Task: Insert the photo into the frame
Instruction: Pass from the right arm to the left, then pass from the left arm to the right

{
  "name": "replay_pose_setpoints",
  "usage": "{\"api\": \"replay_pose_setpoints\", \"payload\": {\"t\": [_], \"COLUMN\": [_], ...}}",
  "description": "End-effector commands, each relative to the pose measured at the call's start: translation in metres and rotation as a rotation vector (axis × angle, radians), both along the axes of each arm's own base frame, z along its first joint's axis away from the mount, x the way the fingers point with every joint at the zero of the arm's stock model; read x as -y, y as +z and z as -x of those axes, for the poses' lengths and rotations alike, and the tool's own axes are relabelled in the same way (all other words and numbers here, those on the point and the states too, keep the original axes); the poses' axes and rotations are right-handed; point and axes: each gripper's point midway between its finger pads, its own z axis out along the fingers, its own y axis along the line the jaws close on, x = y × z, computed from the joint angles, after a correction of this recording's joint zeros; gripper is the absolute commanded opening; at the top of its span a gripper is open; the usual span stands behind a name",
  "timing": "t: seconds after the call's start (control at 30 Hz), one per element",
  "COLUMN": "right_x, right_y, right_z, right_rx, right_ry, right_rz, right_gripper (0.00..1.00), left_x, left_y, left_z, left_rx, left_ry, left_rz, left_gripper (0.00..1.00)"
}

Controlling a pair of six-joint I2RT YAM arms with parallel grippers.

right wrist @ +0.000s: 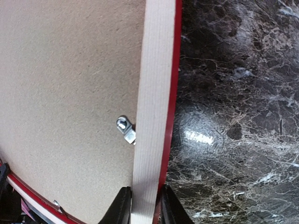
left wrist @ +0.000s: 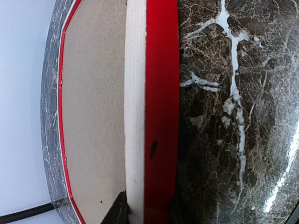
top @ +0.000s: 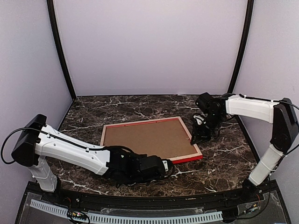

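Red along its sides and pale wood on its back, the large thin rectangular picture frame [top: 142, 122] lies face-down in the middle of the dark marble-patterned table [top: 224, 154], with a brown fibreboard backing board [top: 149, 140] filling its back. The photo is not visible in any view, and whether it sits under the board I cannot tell. The left gripper [top: 162, 167] reaches in low at the near rail, near its middle; its black fingers [left wrist: 119, 212] are narrowed right down onto the rail, one against the inner side and one against the red outer side, so it appears to have hold. The right gripper [top: 195, 138] comes down on the right-hand rail, and its fingers [right wrist: 120, 207] straddle the wood just as closely, though whether they are pressing or only alongside I cannot tell. A small silver metal turn tab [right wrist: 126, 129] reaches from that rail onto the board. This looks like a two-handed lift or turn of the frame. To do it well, both grips should be firm before anything rises, and the arms should move together so the thin frame does not twist or pivot out of one hold. Keep the fingers clear of the tab, and mind that the board may slide if the frame tips steeply.
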Motion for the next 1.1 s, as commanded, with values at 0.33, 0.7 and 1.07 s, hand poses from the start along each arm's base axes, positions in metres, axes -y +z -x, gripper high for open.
{"api": "replay_pose_setpoints", "payload": {"t": [0.33, 0.7, 1.07], "right_x": [-0.007, 0.001, 0.025], "right_y": [0.061, 0.131, 0.178], "right_z": [-0.003, -0.048, -0.073], "right_rx": [0.109, 0.317, 0.449], "right_ry": [0.038, -0.039, -0.106], "right_rz": [-0.107, -0.206, -0.26], "right_gripper": [0.37, 0.39, 0.4], "left_x": [-0.005, 0.001, -0.002], "left_y": [0.093, 0.171, 0.228], "left_z": [-0.021, -0.016, -0.029], "left_rx": [0.174, 0.162, 0.106], "left_ry": [0.051, -0.005, -0.002], "left_rz": [0.089, 0.162, 0.229], "left_gripper": [0.0, 0.0, 0.0]}}
